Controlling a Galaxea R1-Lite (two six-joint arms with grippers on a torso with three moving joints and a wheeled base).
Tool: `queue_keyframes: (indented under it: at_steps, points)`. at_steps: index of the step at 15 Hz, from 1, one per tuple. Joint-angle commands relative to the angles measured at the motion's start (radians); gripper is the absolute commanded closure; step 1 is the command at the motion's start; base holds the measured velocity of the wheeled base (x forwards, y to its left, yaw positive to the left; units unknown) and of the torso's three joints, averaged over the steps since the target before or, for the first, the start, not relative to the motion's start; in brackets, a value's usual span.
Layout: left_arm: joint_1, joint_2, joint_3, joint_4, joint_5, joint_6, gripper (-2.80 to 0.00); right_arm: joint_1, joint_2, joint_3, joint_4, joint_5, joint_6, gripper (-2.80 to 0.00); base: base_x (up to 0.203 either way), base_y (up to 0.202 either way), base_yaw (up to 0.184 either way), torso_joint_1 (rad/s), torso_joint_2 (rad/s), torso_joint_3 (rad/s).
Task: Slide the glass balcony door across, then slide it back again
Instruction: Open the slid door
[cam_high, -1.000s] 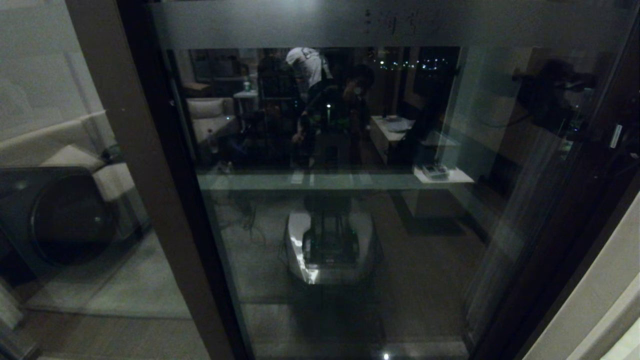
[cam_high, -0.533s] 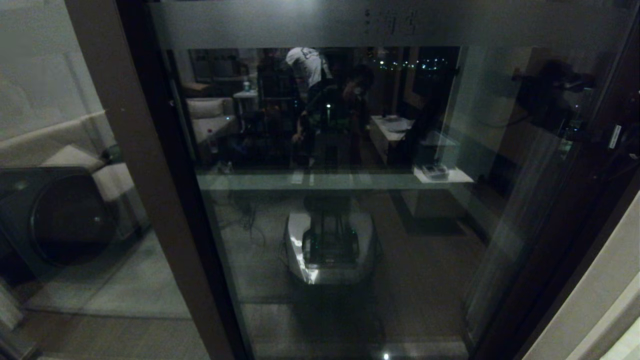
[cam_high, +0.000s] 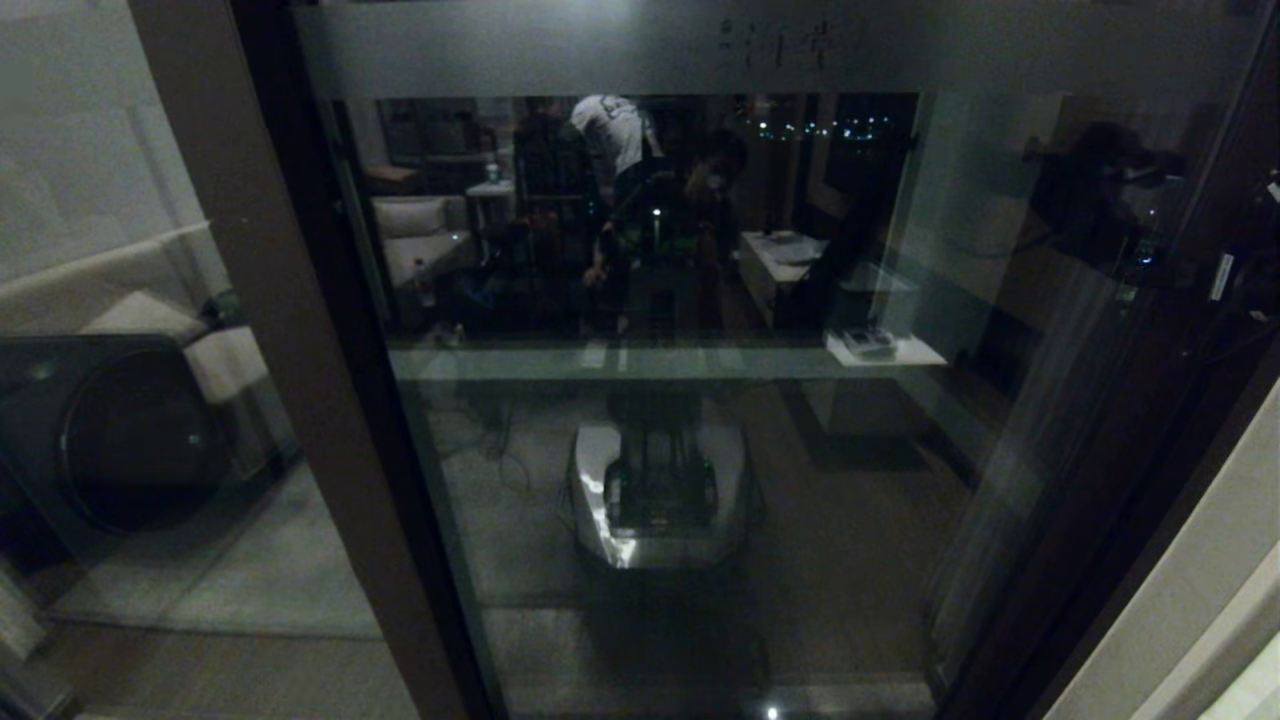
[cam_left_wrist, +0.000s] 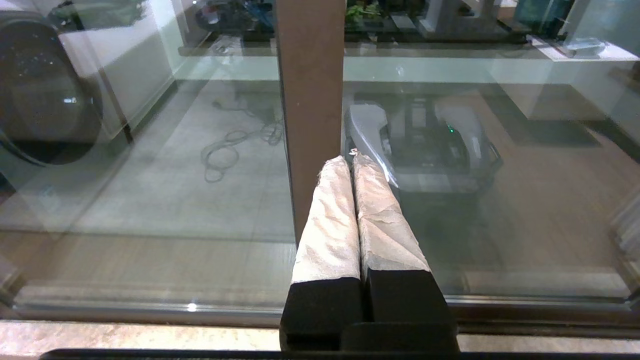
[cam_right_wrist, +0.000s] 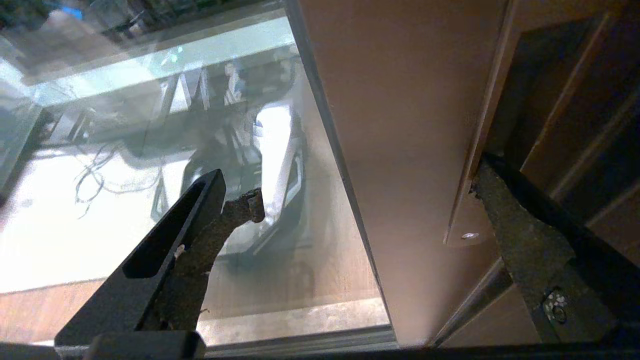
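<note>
The glass balcony door (cam_high: 700, 300) fills the head view, with a frosted top band and characters (cam_high: 780, 45). Its dark brown right stile (cam_right_wrist: 410, 125) runs between the fingers of my right gripper (cam_right_wrist: 369, 184), which is open. One finger (cam_right_wrist: 200, 240) lies over the glass, and the other finger (cam_right_wrist: 520, 235) rests at the stile's far edge beside a recessed plate with a screw (cam_right_wrist: 467, 234). In the head view that gripper (cam_high: 1245, 285) shows dimly at the right edge. My left gripper (cam_left_wrist: 350, 161) is shut on nothing, its tips close to a brown upright (cam_left_wrist: 310, 90).
A plain glass pane (cam_high: 110, 420) lies to the left with a dark round-fronted machine (cam_high: 120, 440) behind it. The floor track (cam_left_wrist: 200, 315) runs along the bottom. A pale wall (cam_high: 1200, 600) stands at the right. The glass reflects my white base (cam_high: 660, 490).
The frosted band's characters and the right gripper have shifted slightly left in the head view. The door has slid a little to the left.
</note>
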Motion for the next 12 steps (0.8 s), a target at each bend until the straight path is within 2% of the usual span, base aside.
queue_keyframes:
  at_steps: [1, 12]
  points:
    - [0.000, 0.000, 0.000, 0.000, 0.000, 0.000, 0.00, 0.002, 0.005, 0.000, -0.001, 0.003, 0.000, -2.80, 0.000, 0.000, 0.000, 0.000, 0.00, 0.000]
    - [0.000, 0.000, 0.000, 0.000, 0.000, 0.000, 0.00, 0.015, -0.032, 0.060, -0.041, 0.004, -0.001, -2.80, 0.000, 0.000, 0.000, 0.000, 0.00, 0.000]
